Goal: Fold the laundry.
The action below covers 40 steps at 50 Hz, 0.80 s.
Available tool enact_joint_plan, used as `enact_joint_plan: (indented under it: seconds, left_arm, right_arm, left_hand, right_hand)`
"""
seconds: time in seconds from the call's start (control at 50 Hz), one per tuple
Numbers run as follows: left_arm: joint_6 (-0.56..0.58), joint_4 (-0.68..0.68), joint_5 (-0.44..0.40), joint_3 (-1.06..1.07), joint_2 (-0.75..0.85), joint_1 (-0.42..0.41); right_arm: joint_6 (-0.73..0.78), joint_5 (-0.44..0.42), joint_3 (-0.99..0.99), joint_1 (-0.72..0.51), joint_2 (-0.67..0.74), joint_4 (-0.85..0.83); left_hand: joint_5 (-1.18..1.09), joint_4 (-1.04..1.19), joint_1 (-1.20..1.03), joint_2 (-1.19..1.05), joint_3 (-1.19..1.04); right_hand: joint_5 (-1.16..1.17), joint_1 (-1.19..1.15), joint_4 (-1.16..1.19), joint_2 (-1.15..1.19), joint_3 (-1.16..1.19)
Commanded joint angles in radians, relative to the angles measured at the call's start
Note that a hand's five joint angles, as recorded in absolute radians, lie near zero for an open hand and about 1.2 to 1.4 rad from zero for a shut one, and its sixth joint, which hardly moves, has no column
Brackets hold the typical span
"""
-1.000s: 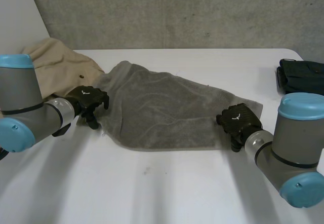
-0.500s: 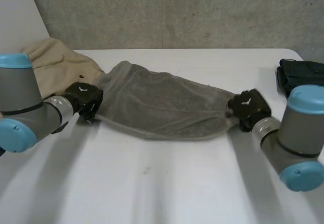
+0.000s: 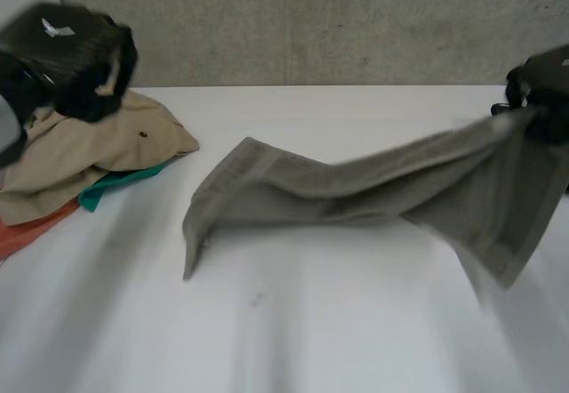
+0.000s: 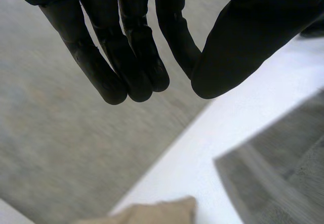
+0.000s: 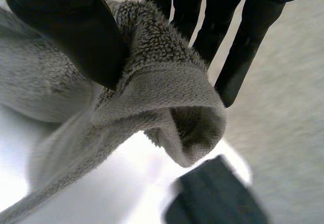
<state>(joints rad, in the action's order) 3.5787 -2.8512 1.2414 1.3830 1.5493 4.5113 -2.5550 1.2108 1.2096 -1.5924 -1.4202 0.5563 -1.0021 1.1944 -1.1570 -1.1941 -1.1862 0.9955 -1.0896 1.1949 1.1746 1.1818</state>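
No fold yet: right hand (image 3: pixel 542 86) pinches the towel's (image 3: pixel 356 193) end aloft; left hand (image 3: pixel 76 46), fingers nearly closed, holds nothing.

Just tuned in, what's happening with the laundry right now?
The right hand pinches one end of the grey towel between thumb and fingers and holds it up off the white table, while the towel's far end trails on the surface. The left hand is raised and empty, near the pile of beige, teal and orange clothes. No fold shows yet.

Left hand (image 3: pixel 76 48) hovers high, fingers nearly closed; right hand (image 3: pixel 547 77), also high, pinches the towel (image 3: pixel 356 188).
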Motion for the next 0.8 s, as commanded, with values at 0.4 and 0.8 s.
enact_joint_plan:
  seconds: [0.4,0.8]
  left_arm:
    - [-0.037,-0.118,0.087,0.168,0.397,-0.178]
    - [0.112,-0.234,0.136,0.139,0.581,-0.19]
  right_arm:
    - [-0.039,0.076,0.113,-0.052,0.285,-0.251]
    - [-0.05,0.076,0.188,-0.054,0.264,-0.322]
  left_hand:
    - [0.79,-0.808,0.77,0.807,0.799]
    - [0.565,-0.582,0.545,0.582,0.574]
  right_hand:
    - [0.226,-0.307,0.201,0.222,0.215]
    - [0.226,-0.307,0.201,0.222,0.215]
